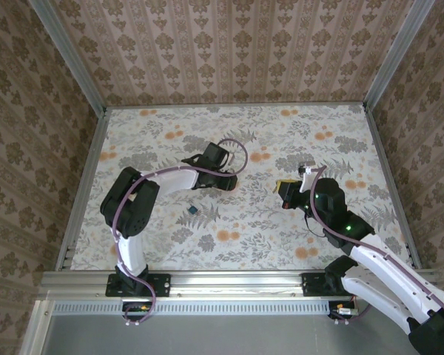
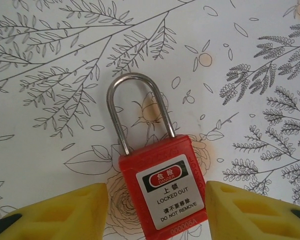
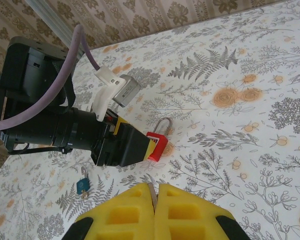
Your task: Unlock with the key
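The small red padlock (image 2: 162, 187) lies flat on the flowered table, its metal shackle (image 2: 135, 100) pointing away. My left gripper (image 2: 156, 200) is open, with one yellow finger (image 2: 65, 215) on each side of the padlock body and a thin gap at both. The right wrist view shows the same padlock (image 3: 157, 145) at the left gripper's tip (image 3: 135, 146). A tiny teal padlock (image 3: 82, 186) lies on the table near the left arm, also visible from above (image 1: 193, 210). My right gripper (image 3: 155, 192) hovers apart from the padlock, shut on a thin metal blade (image 3: 151, 191) whose head is hidden.
Patterned walls and aluminium rails (image 1: 85, 192) border the table. The left arm's black body and purple cable (image 3: 50, 127) stretch across the left of the right wrist view. Bare floral tabletop (image 1: 333, 148) lies to the right and far side.
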`<state>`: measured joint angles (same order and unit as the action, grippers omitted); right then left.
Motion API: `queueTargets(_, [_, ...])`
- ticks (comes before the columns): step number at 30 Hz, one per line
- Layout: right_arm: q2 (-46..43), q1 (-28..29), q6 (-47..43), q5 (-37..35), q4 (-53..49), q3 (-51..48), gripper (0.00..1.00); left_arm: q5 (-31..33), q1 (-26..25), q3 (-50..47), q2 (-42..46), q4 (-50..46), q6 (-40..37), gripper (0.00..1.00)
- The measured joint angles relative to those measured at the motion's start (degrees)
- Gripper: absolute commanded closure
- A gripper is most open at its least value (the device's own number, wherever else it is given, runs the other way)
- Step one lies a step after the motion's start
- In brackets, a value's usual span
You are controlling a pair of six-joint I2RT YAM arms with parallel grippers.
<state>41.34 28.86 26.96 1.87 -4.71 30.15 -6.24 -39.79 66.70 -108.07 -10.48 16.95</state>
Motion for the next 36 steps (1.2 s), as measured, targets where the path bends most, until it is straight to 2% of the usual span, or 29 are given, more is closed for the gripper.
queueTargets(9, [-1.95, -0.61, -0.20, -0.20, -0.94, 0.00, 0.94, -4.74, -1.92, -2.97, 0.13, 4.31, 5.03, 0.49])
queueTargets(21, [-5.05, -1.22, -0.63, -0.22, -3.23, -0.28, 0.94, -6.78, -8.37, -4.20, 1.44, 7.65, 11.61, 0.50])
queueTargets(27, [-6.01, -1.64, -1.27, -0.22, -3.78, -0.33, 0.94, -8.17, -8.76, -2.19, 1.62, 9.03, 11.50, 0.50])
queueTargets(36, [-7.65, -2.45, -1.33, -0.20, -5.03, -0.33, 0.95, -10.36, -7.80, 6.95, -1.84, 9.01, 7.39, 0.51])
